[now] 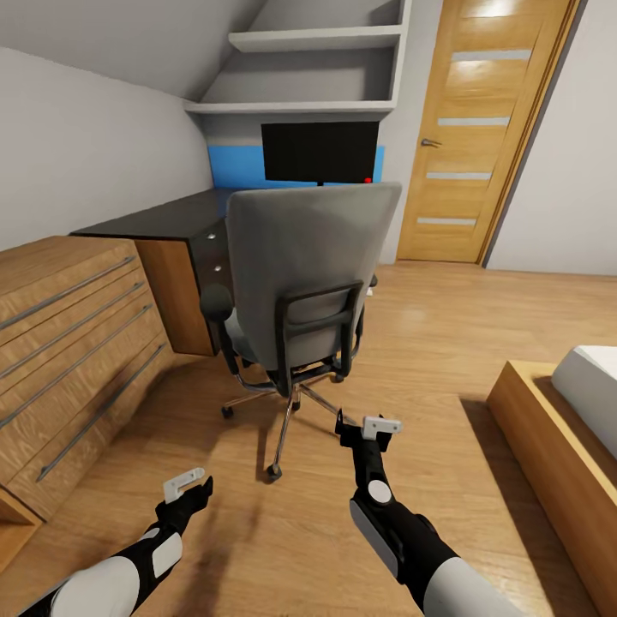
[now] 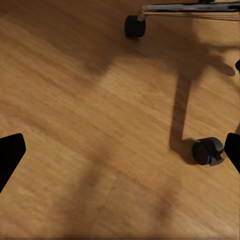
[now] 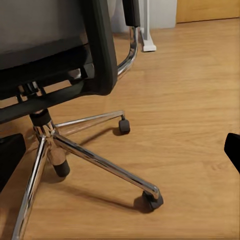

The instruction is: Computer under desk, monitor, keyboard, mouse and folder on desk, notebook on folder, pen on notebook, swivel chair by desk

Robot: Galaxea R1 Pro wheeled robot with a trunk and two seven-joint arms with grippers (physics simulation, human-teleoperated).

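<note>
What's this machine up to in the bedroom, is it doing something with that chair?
It is facing the back of the grey chair, which stands in front of the black desk with the monitor on it. Both arms are held low over the wooden floor, short of the chair's chrome base. The left pincer and right pincer are open and hold nothing. The chair's back hides its seat and part of the desk, so what lies there cannot be told.
</note>
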